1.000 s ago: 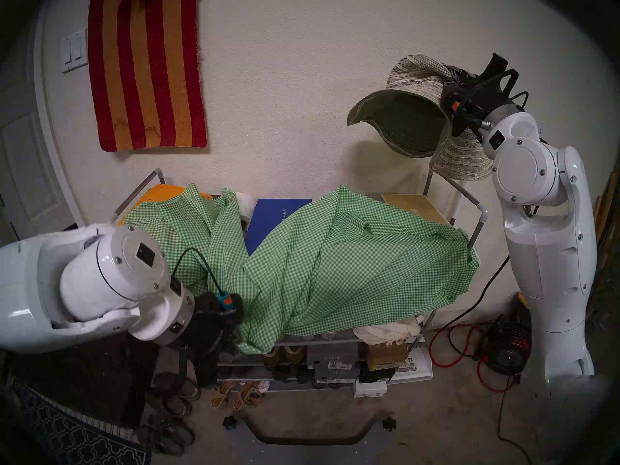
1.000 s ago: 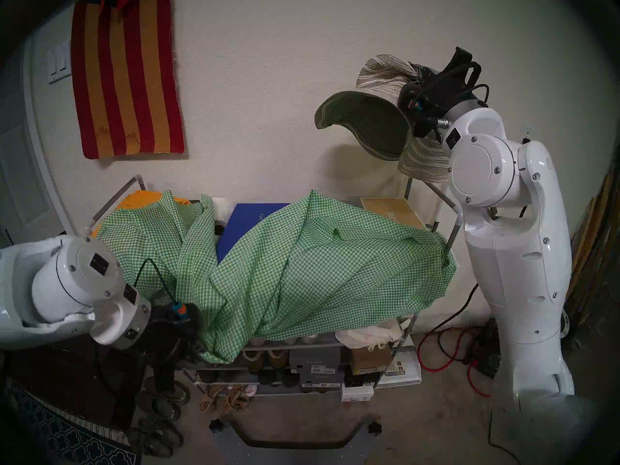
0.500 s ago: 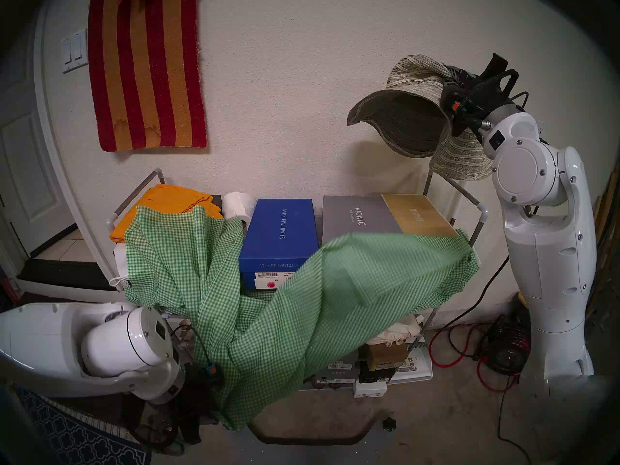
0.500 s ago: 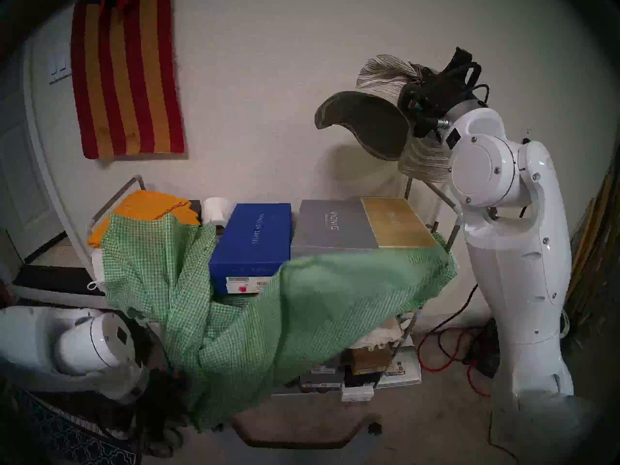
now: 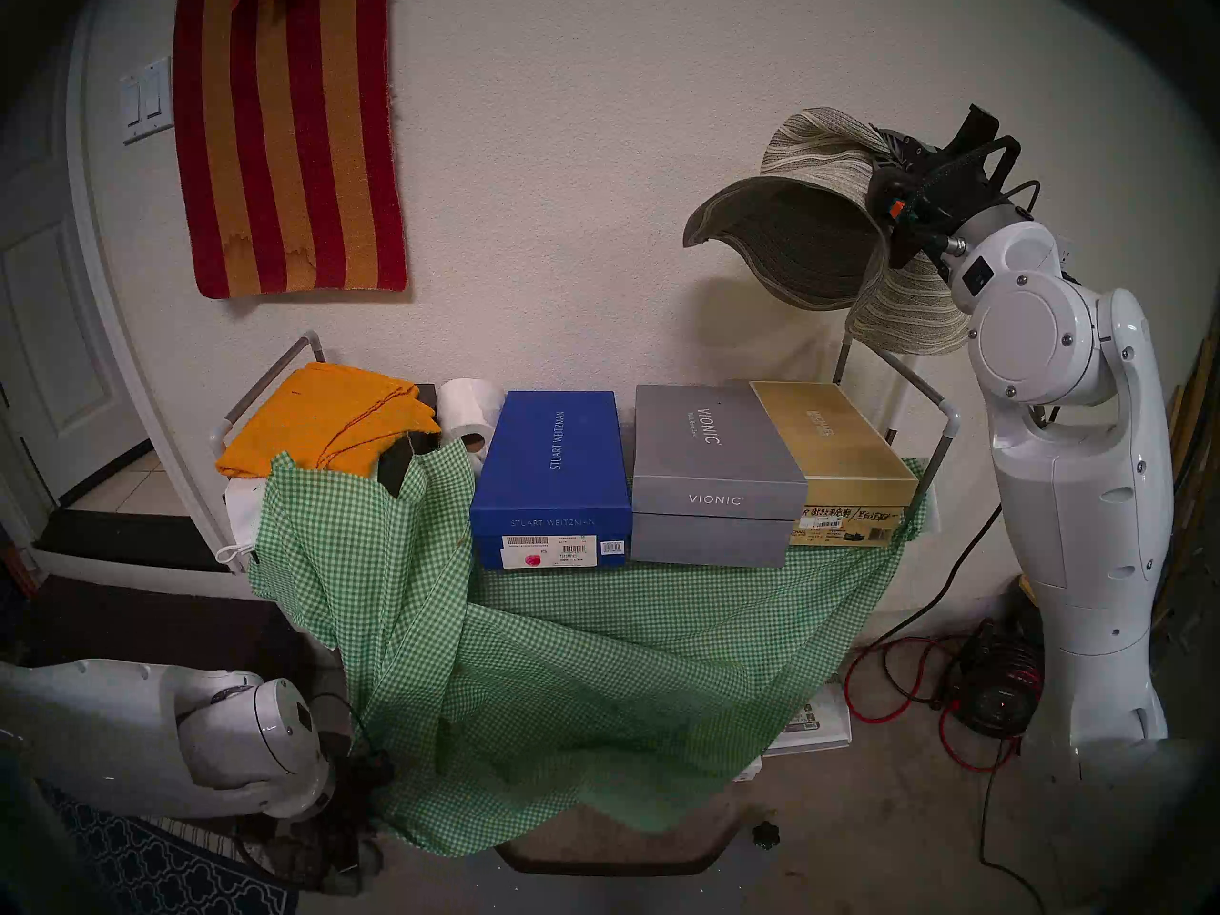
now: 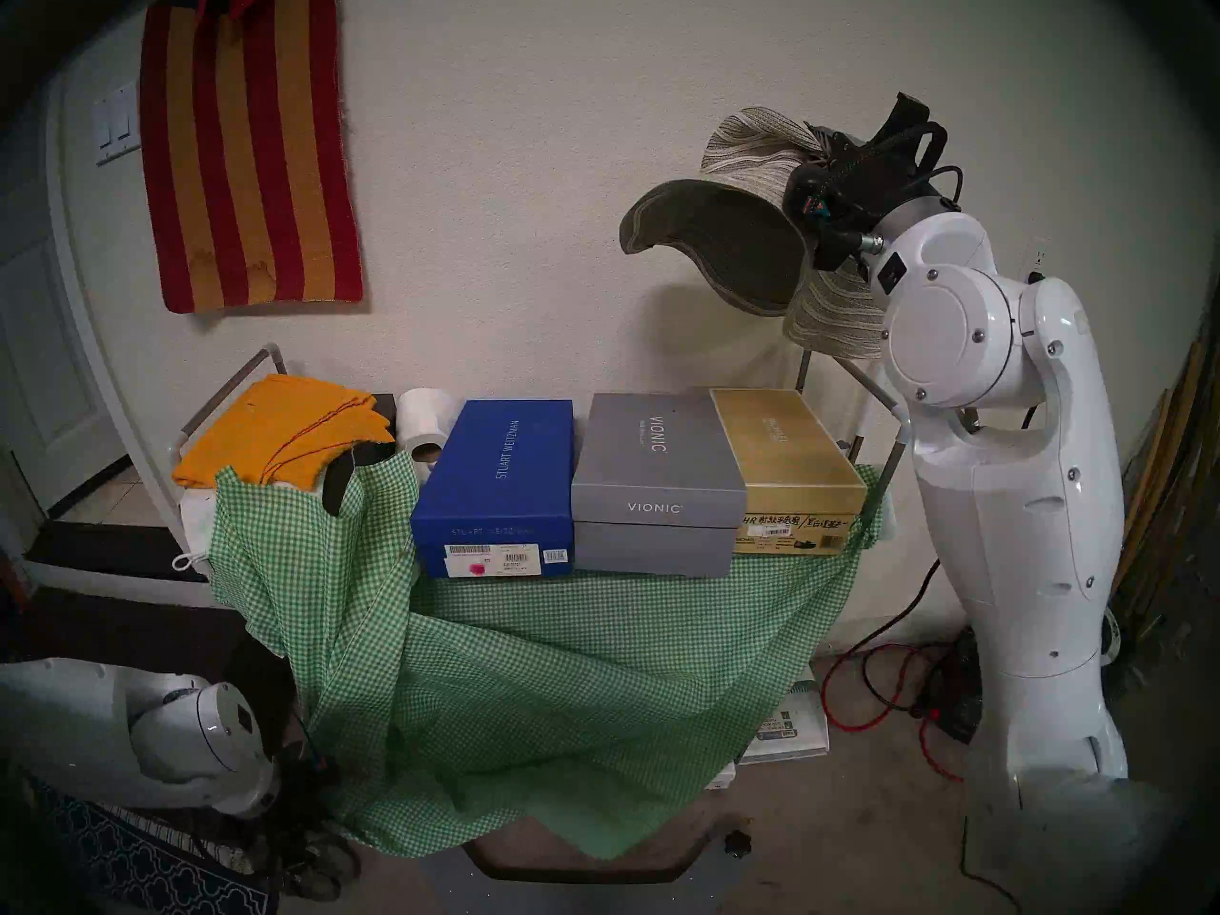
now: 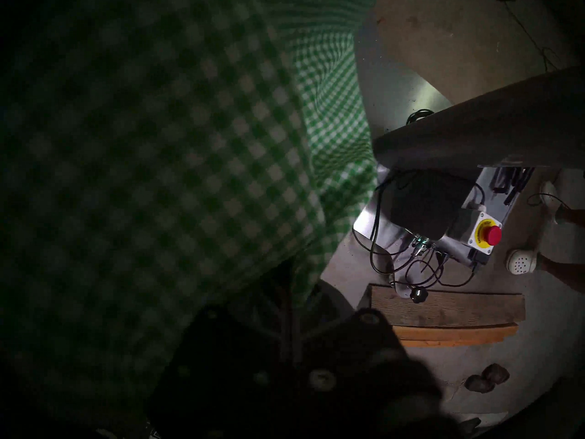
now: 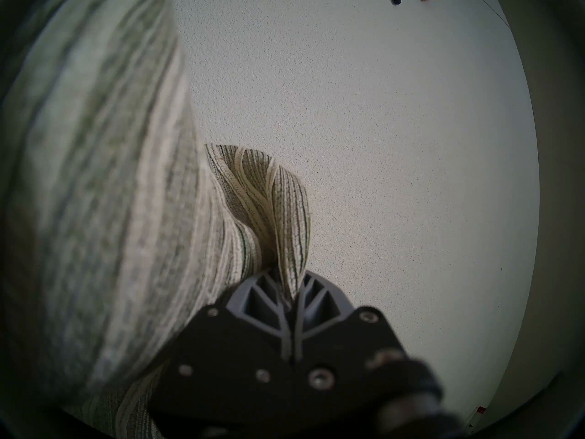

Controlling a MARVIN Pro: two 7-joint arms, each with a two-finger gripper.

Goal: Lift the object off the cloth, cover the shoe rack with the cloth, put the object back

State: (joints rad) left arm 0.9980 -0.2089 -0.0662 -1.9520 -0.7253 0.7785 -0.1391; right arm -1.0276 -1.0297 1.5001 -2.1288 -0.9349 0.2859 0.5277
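The green-and-white check cloth hangs down over the front of the shoe rack, from the top shelf's front edge to near the floor, bunched at the left. My left gripper is low at the rack's left front, shut on the cloth's edge; in the left wrist view the cloth fills the left and middle of the picture above the dark left gripper. The woven sun hat hangs high at the right against the wall, its brim pinched in my shut right gripper. The right wrist view shows the hat folded between the right gripper's jaws.
On the rack's top stand a blue box, a grey box, a gold box, a folded orange towel and a toilet roll. A striped rug hangs on the wall. Red cables and a reel lie right.
My left gripper dropped from about shelf height to a little below it, dragging the cloth forward off the boxes. The boxes are now uncovered and the lower shelves are hidden. The right arm and hat stayed still.
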